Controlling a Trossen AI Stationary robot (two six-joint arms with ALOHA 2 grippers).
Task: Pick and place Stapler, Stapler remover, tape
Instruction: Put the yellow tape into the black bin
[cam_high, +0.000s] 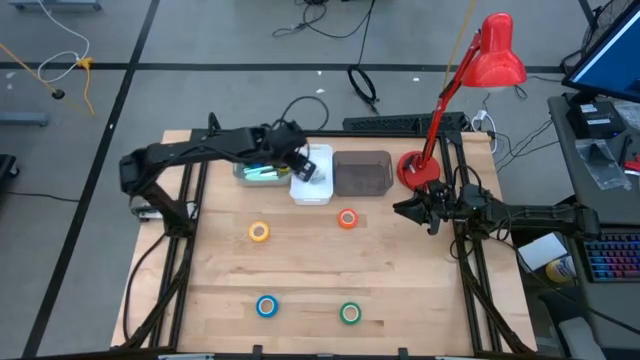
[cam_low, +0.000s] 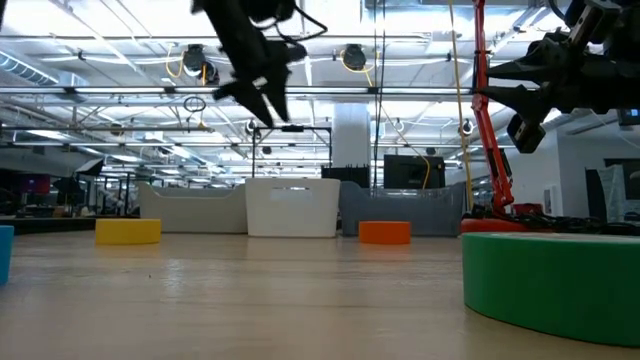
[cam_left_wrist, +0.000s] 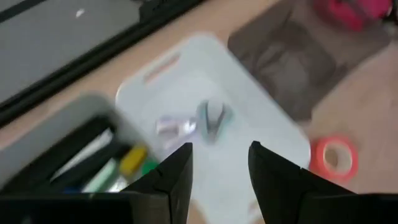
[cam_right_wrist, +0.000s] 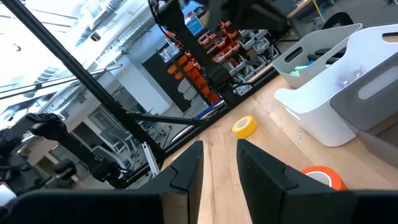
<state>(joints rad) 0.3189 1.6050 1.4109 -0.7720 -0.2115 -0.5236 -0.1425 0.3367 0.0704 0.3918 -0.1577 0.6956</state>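
Four small tape rolls (cam_high: 259, 232), seemingly ring-shaped

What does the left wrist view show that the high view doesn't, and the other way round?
Only the left wrist view: a small metal item, likely the staple remover, lying inside the white bin, seen between the left gripper's parted fingers.

Only the high view: the yellow tape, blue tape and green tape on the table, the red lamp, and the right gripper waiting by the table's right edge.

Both: the white bin, the clear bin of pens, the dark bin and the orange tape.
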